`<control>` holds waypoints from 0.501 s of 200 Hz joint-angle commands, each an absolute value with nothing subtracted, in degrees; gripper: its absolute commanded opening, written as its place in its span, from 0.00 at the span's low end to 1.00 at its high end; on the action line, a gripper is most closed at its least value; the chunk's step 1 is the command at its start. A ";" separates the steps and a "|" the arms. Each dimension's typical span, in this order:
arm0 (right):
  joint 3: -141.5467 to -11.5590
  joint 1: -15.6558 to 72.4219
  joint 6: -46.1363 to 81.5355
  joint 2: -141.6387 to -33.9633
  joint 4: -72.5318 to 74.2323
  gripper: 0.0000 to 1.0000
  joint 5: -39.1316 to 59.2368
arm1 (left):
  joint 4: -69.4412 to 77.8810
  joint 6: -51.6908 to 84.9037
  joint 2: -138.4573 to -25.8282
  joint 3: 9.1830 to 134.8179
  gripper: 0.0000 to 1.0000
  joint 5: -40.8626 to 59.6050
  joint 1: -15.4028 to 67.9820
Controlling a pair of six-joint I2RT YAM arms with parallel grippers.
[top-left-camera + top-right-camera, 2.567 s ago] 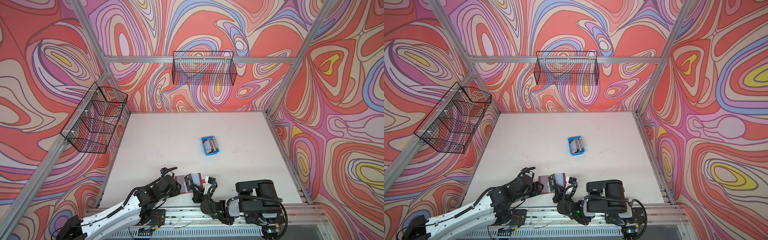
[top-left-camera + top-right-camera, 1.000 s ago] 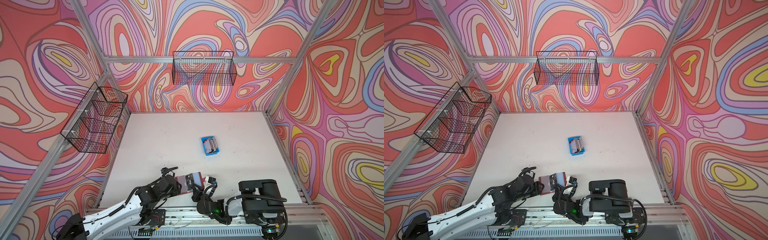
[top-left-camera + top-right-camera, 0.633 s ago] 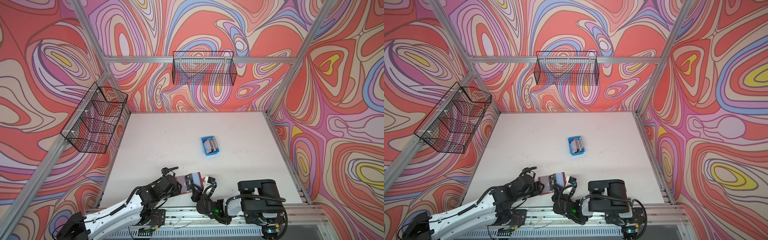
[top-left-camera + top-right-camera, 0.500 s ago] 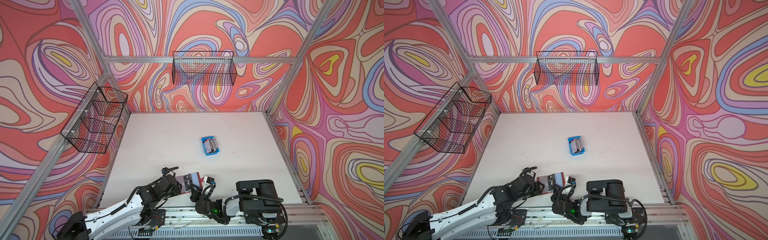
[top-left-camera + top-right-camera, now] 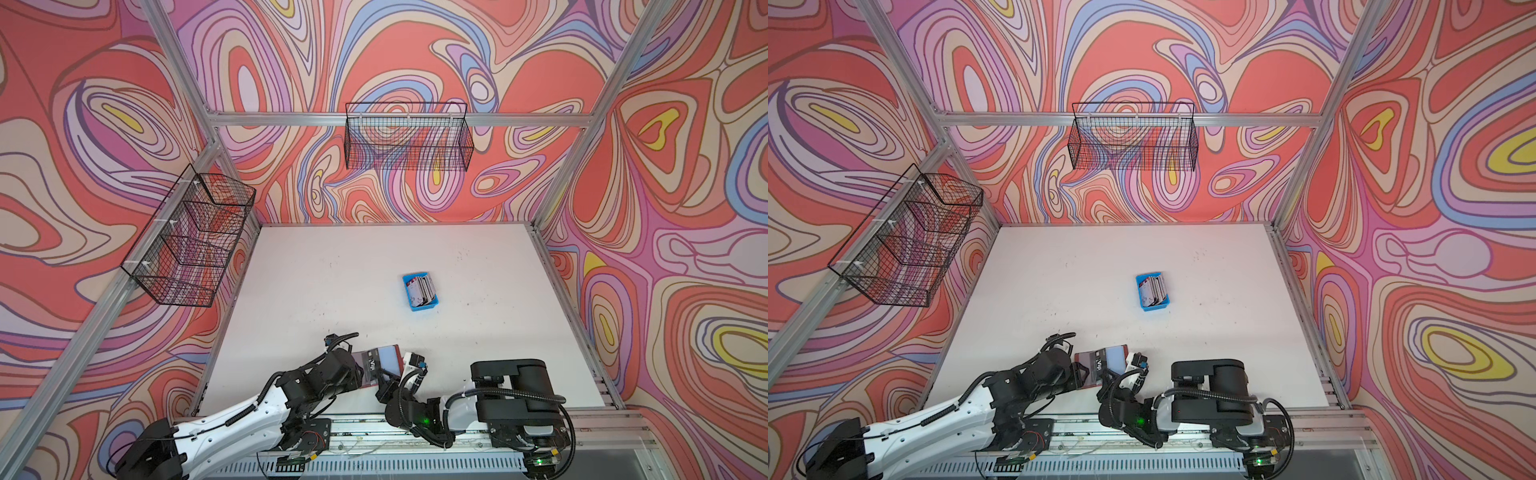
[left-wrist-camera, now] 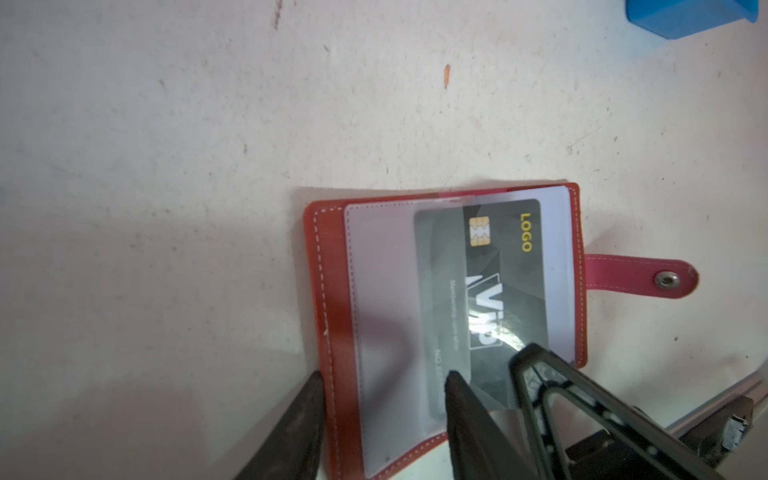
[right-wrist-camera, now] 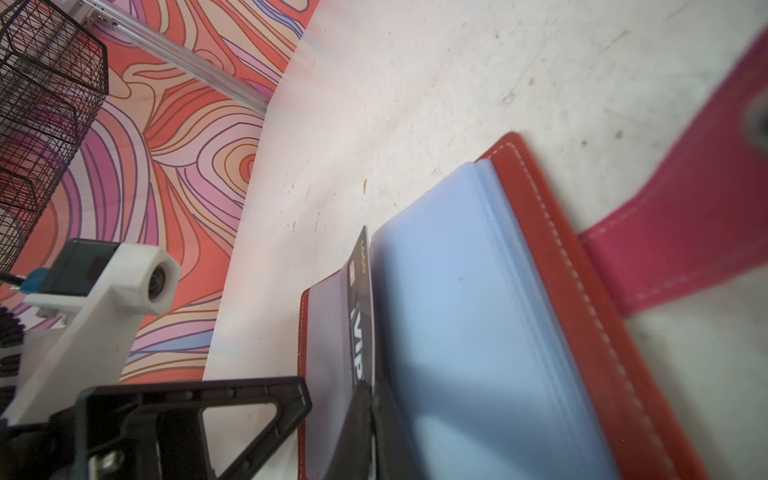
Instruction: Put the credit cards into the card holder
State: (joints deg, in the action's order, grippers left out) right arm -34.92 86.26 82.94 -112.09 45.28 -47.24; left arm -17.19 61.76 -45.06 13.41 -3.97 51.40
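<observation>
In both top views the card holder [image 5: 388, 357] lies open at the table's [image 5: 332, 291] 6 o'clock edge, between my two arms. The blue tray [image 5: 430, 308] with the rest of the credit cards [image 5: 420, 289] sits well apart, toward 1 o'clock of it. The left gripper [image 5: 362, 374] reaches in from 9 o'clock, the right gripper [image 5: 385, 377] from 5 o'clock.

On the left wrist camera my left claw stands half-wide and grips nothing. One finger [image 6: 301, 419] is just outside the red cover and the other is over the clear sleeve [image 6: 386, 291]. I judge it is there to pin that flap flat. The black VIP card [image 6: 503, 282] is partly under the sleeve, so it looks only part-way in.

On the right wrist camera my right claw is pinched shut on the card's near edge. The card stands between the sleeve and the stacked sleeve pages [image 7: 457, 311], an orientation that should let me push it edgewise into the pocket.
</observation>
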 commanded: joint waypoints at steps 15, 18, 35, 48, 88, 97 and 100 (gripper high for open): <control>-35.79 86.24 84.09 -114.43 41.96 0.00 -44.13 | -17.13 61.70 -46.41 13.40 0.47 -2.72 51.55; -35.84 86.18 84.18 -114.47 41.93 0.00 -44.12 | -17.21 61.70 -46.40 13.44 0.47 -2.69 51.57; -36.08 86.20 84.31 -114.60 41.27 0.00 -43.95 | -17.40 61.56 -46.32 13.45 0.47 -2.81 51.53; -36.47 86.22 84.62 -114.36 39.84 0.00 -44.01 | -17.59 61.60 -46.08 13.47 0.46 -2.77 51.53; -37.09 86.21 84.90 -111.19 33.50 0.05 -46.37 | -18.36 61.61 -45.19 13.52 0.47 -3.33 51.52; -37.03 86.22 85.22 -110.28 31.95 0.11 -46.92 | -18.62 61.56 -44.94 13.49 0.47 -3.57 51.59; -36.94 86.22 85.28 -109.87 31.19 0.13 -47.28 | -18.77 61.60 -44.89 13.53 0.47 -3.67 51.55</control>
